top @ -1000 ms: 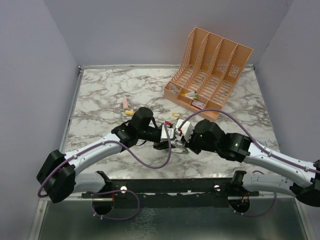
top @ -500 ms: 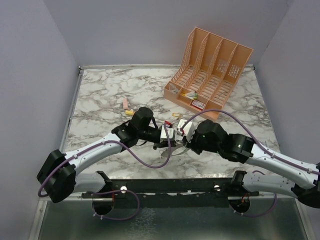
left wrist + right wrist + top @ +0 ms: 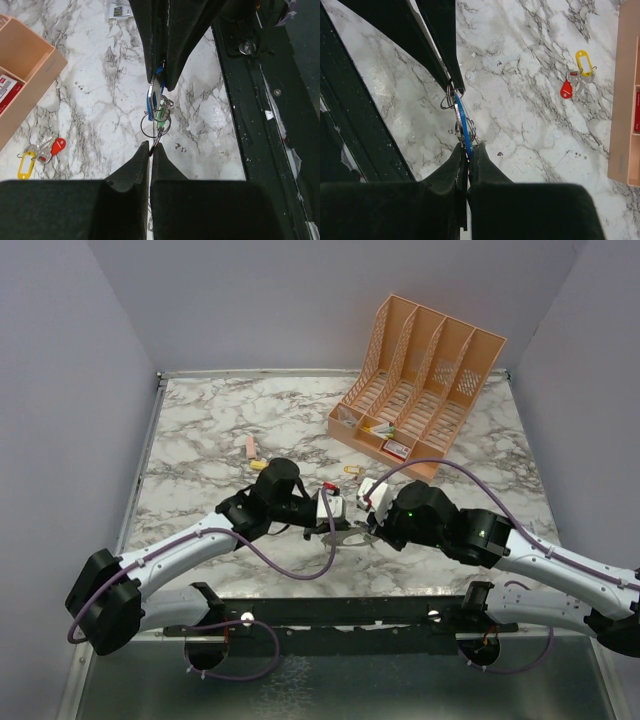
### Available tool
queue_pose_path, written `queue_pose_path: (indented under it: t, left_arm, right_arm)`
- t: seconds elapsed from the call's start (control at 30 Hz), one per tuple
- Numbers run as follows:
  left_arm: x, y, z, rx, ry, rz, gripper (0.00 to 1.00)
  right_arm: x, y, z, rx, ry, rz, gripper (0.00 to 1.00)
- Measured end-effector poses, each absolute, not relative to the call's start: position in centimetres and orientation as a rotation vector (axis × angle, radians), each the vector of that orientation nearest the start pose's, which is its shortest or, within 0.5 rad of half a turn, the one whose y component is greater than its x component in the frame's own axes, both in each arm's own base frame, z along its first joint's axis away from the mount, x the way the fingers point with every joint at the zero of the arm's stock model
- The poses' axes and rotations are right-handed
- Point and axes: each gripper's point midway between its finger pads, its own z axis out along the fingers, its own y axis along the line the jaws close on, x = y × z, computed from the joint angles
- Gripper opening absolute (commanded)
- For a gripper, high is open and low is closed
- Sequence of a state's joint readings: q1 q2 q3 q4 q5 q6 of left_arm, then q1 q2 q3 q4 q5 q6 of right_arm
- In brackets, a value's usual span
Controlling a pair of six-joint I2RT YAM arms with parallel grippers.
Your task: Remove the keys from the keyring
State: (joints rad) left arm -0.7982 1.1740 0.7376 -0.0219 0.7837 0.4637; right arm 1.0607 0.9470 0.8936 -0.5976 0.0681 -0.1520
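Top view, far left of the marble table (image 3: 200,420): a pink marker (image 3: 250,447) lies flat, with a yellow marker (image 3: 258,465) just beside it on the near side. Both are well apart from the work.

Left gripper (image 3: 151,147): we see its jaws clenched tight. Thin wire loops of the keyring (image 3: 150,125) run straight into the seam between its fingertips. We cannot tell which loop is actually clamped.

Centre: the bunch hangs between the two grippers, off the table and close to the near edge. From the left wrist we see the blue tag (image 3: 152,97) edge-on, with a green tag (image 3: 160,113) touching it and the wire loops around both. The keys (image 3: 465,131) themselves are too bunched to count.

Right gripper (image 3: 467,149): its jaws are closed on the lower end of the blue tag, which rises from the seam as a thin blue line. The left gripper's fingers (image 3: 442,50) come down from the top of this view and pinch the upper loop.

Further right and behind the grippers, a separate set lies on the marble, touching neither gripper. It has a red-headed key (image 3: 566,90) and a yellow tag (image 3: 582,62) lying together.

Far right, at the back: a peach file organiser (image 3: 420,380) stands on the table with a few small items in its slots.
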Motion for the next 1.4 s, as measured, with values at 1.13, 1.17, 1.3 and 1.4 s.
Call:
queue_pose_path:
  t: [1.13, 1.17, 1.3, 1.4]
  left_arm:
    - [16.7, -30.7, 20.7, 1.198, 1.347, -0.999, 0.0]
    - [16.6, -30.7, 20.8, 1.184, 1.348, -1.008, 0.0]
    - [16.6, -30.6, 20.7, 1.153, 1.363, -1.026, 0.0]
    - [17.0, -30.5, 20.7, 1.127, 1.376, -1.014, 0.0]
  right_arm:
    - [14.7, 25.1, 16.1, -0.995, 2.097, 0.553, 0.01]
    - [14.8, 25.3, 16.1, -0.993, 2.094, 0.555, 0.01]
    - [15.1, 25.8, 16.0, -0.997, 2.088, 0.556, 0.01]
    - [15.1, 25.9, 15.9, -1.013, 2.082, 0.56, 0.0]
